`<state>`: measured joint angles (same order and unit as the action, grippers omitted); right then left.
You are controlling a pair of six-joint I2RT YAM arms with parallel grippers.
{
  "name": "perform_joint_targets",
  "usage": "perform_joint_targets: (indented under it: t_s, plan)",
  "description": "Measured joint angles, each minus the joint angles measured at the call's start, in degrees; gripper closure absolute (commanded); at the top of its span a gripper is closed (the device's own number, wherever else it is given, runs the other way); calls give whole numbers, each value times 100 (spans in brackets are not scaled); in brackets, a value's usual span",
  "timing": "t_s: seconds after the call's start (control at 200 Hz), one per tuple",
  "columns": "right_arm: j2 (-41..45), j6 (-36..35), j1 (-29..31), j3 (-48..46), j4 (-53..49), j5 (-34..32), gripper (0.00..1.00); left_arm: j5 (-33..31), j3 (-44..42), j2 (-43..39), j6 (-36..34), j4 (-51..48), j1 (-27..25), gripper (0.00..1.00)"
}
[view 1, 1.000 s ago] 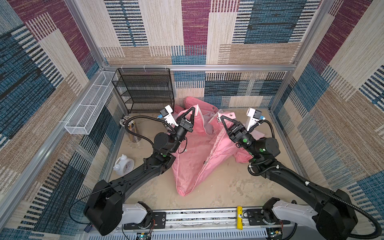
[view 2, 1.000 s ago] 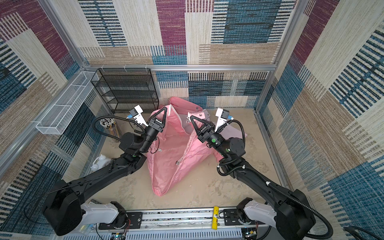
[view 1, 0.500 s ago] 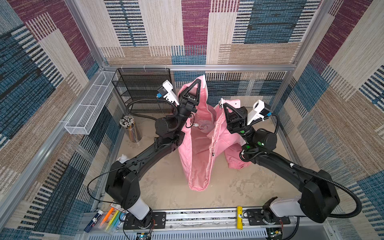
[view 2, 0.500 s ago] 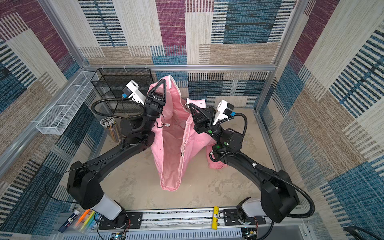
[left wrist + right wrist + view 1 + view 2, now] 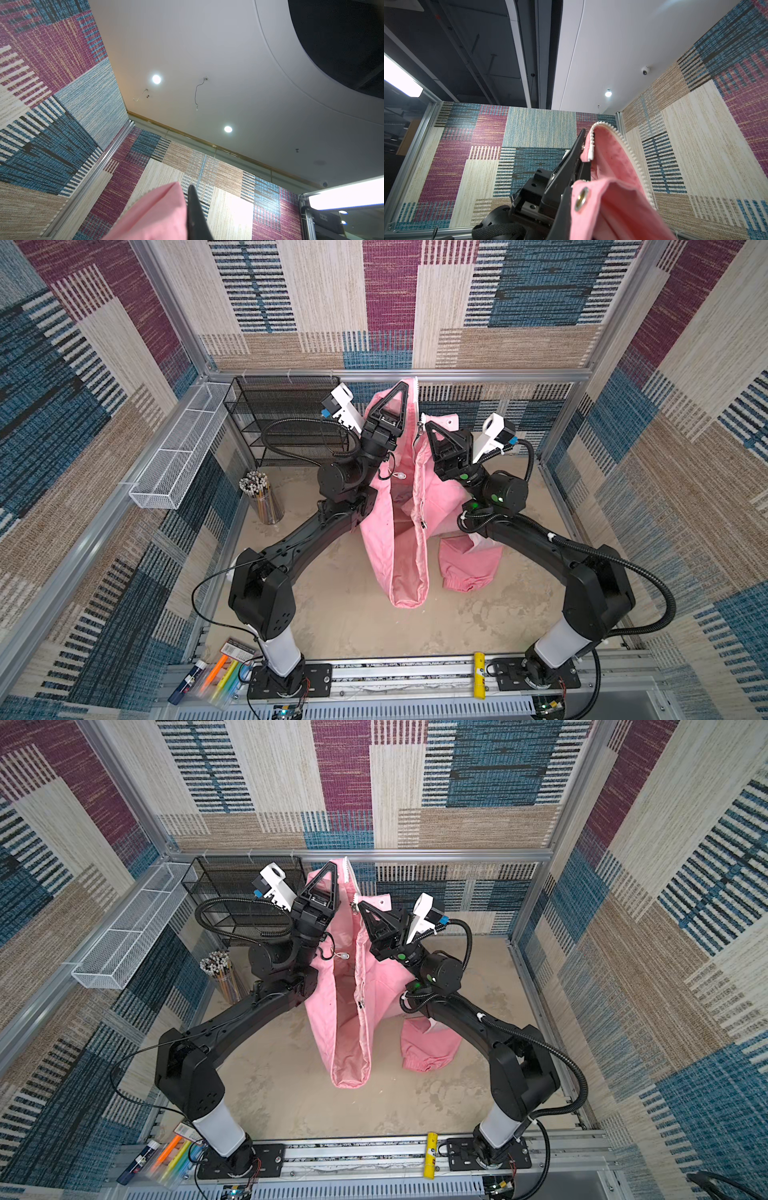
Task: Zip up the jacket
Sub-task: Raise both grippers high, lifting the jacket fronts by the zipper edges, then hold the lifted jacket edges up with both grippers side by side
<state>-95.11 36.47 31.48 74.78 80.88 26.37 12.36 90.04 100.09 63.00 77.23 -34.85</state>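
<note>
Finding: within the last second both arms have risen. The jacket [image 5: 395,539], which lay slumped low on the tabletop [image 5: 332,626], now hangs lifted between them over the middle of the tabletop, toward its far edge.

We note the left gripper [image 5: 401,384] clamped on the upper corner of one front edge, the higher of the two. The right gripper [image 5: 428,425] is clamped on the top of the other edge, where the right wrist view shows the teeth of the white zipper [image 5: 625,143] folded over its finger. The hem sits on or just above the tabletop near its centre. One sleeve [image 5: 469,568] lies toward the right edge.

Assessment: the two front edges are now drawn out and held apart, with the opening plainly exposed. We judge this a straightening step. The zipper halves are not yet joined, so the zipping proper remains to be done.
</note>
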Motion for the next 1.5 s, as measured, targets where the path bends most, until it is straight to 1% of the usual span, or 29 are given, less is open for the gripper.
perform_joint_targets:
  t_s: [0.321,0.902,1.498]
  plan:
    - [-310,107,-74,487,4,-96,100,-7,-7,26,179,7,61,100]
    - [-811,570,-162,1333,4,-146,100,-11,153,90,431,7,66,100]
    - [-946,1056,-179,1486,7,-144,100,-20,361,256,520,7,61,100]
